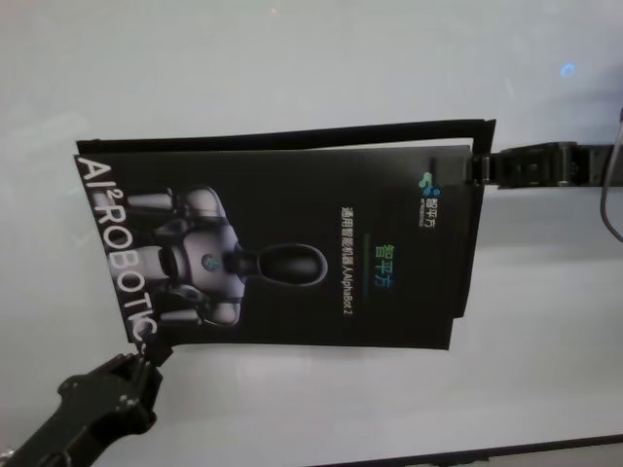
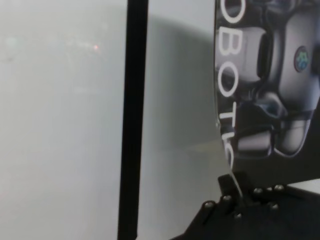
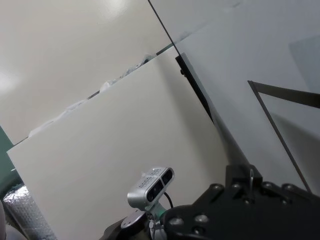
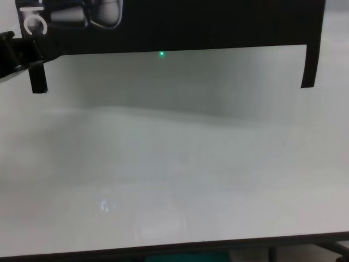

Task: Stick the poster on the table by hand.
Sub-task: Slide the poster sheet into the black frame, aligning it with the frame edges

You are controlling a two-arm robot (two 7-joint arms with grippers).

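The poster (image 1: 292, 243), black and glossy with a silver robot picture and white lettering, is held flat above the white table (image 1: 292, 58) and casts a shadow on it. My left gripper (image 1: 148, 352) is shut on its near-left corner by the lettering; the left wrist view shows the pads (image 2: 231, 186) pinching the poster's (image 2: 270, 75) edge. My right gripper (image 1: 475, 167) is shut on the far-right corner, its fingers (image 3: 250, 180) closed on the thin sheet. In the chest view the poster (image 4: 218, 22) hangs above the table (image 4: 174, 164).
Narrow black strips (image 4: 38, 76) (image 4: 310, 65) form a frame on the table; one strip (image 2: 132, 120) crosses the left wrist view. A cable (image 1: 608, 195) runs at the far right. A small camera on a stand (image 3: 152, 185) shows beside my right gripper in the right wrist view. The table's dark front edge (image 4: 174, 248) lies near.
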